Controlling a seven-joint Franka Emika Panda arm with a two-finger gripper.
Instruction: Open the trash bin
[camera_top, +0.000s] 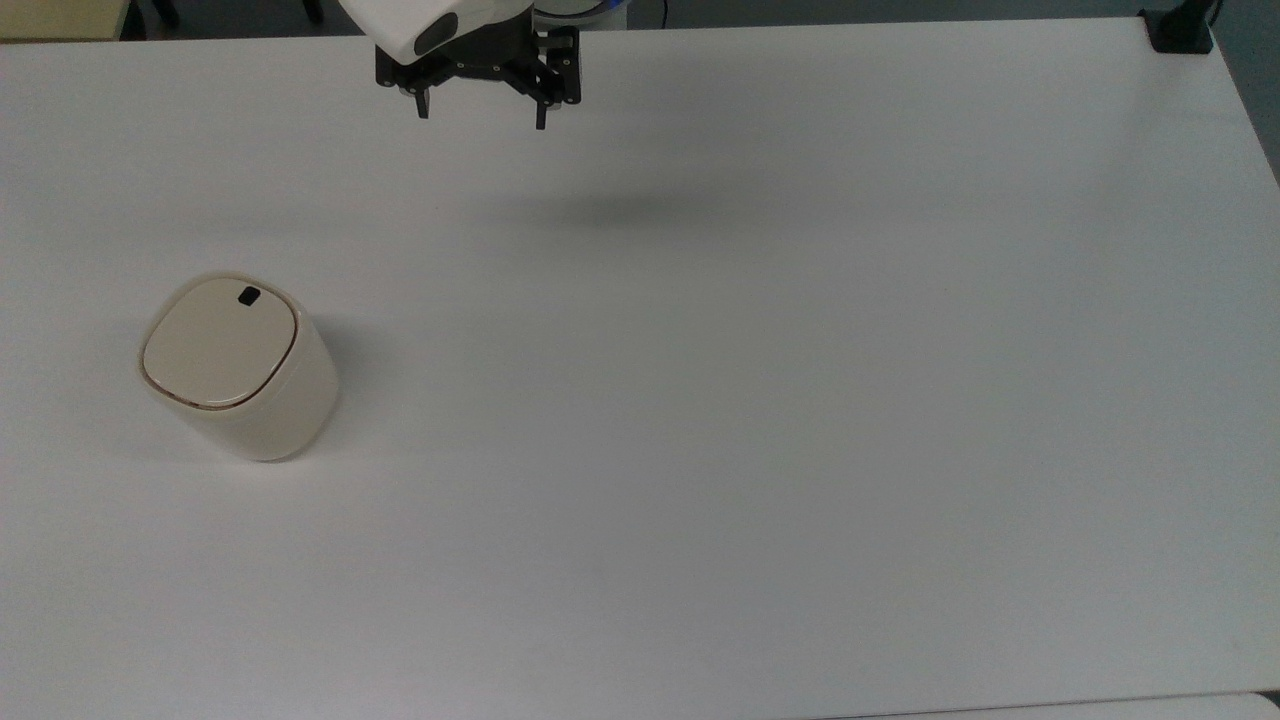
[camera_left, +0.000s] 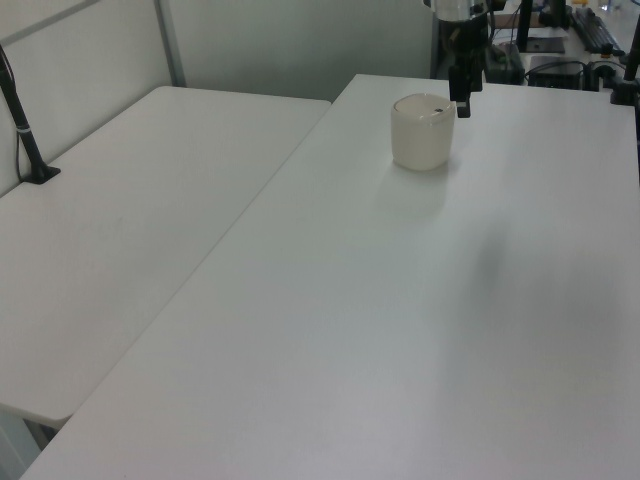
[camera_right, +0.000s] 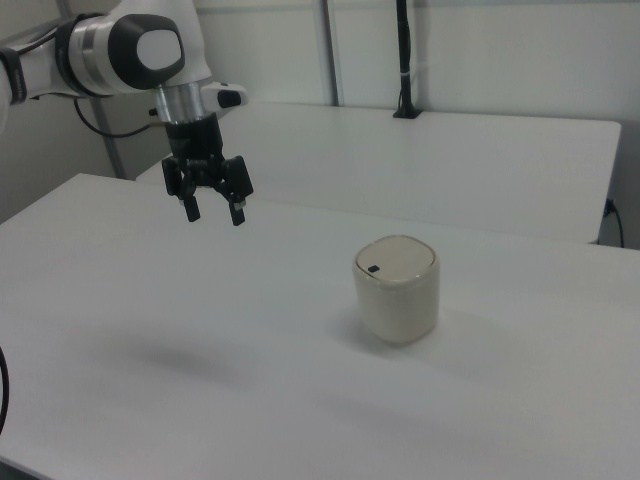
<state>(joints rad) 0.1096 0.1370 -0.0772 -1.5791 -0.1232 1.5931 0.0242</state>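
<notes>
Trash bin (camera_top: 238, 367) stands upright on the white table (camera_top: 760, 420) at the middle left of the top view, its flat lid (camera_top: 220, 343) shut and ringed by a thin brown line, with the small black latch (camera_top: 248, 295) near the lid's upper edge. In the right view the bin (camera_right: 397, 289) sits right of centre with bare tabletop all round it. Farther back, at the upper centre-left of the top view, the gripper (camera_top: 480, 110) hangs above the table, well apart from the bin, its two black fingers spread wide and holding nothing. A soft shadow lies on the table below it. In the right view the gripper (camera_right: 213, 212) hangs at upper left, and a second white table (camera_right: 500, 160) stands behind.
</notes>
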